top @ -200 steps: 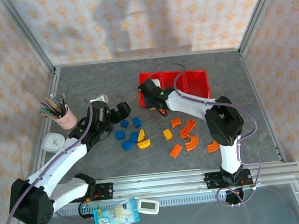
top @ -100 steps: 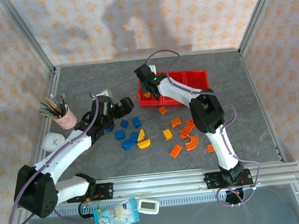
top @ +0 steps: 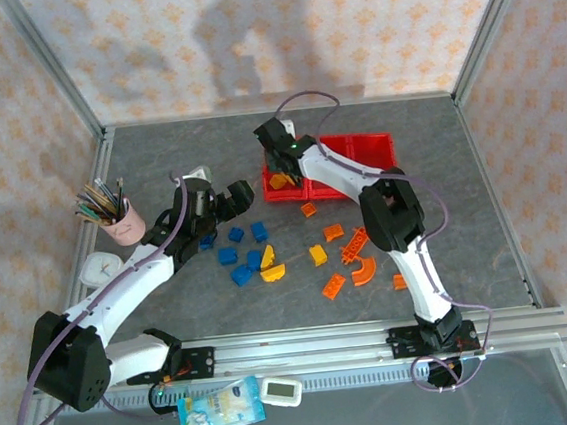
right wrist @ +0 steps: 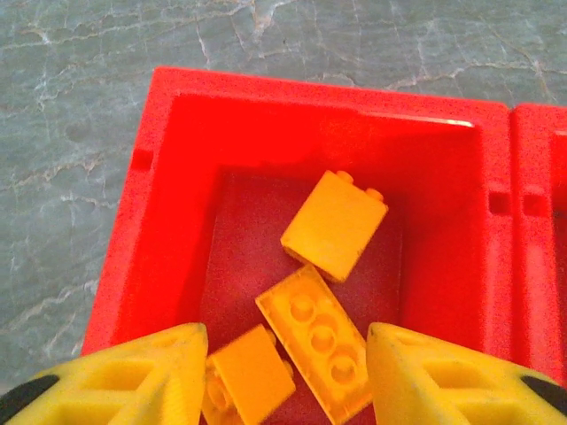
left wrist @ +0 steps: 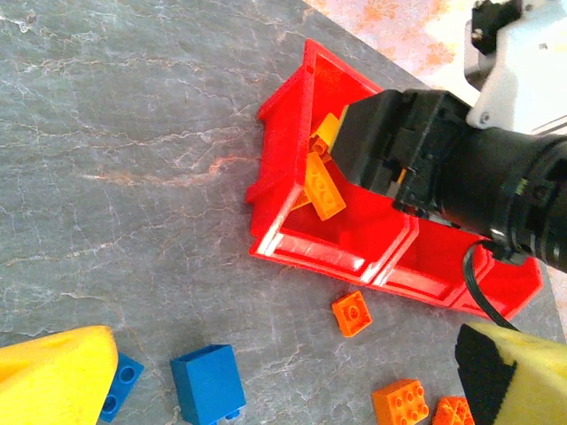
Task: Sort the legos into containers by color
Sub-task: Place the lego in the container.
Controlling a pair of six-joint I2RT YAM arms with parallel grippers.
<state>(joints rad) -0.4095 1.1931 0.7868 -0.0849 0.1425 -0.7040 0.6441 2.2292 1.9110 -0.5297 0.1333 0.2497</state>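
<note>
The red containers stand at the back middle of the table. My right gripper hangs over their leftmost bin, open, its jaws spread above three yellow legos lying on the bin floor. My left gripper is open over the table left of the bins, with nothing between its fingers. A blue lego and a small orange lego lie just ahead of it. Loose blue legos, yellow legos and orange legos are scattered in front of the bins.
A pink pencil cup and a white clock stand at the left. A snack packet and a white device lie below the front rail. Metal frame posts edge the table.
My right gripper moved back from in front of the bins to above the leftmost bin and opened; a yellow piece now lies in that bin. My left gripper shifted slightly back and right.
</note>
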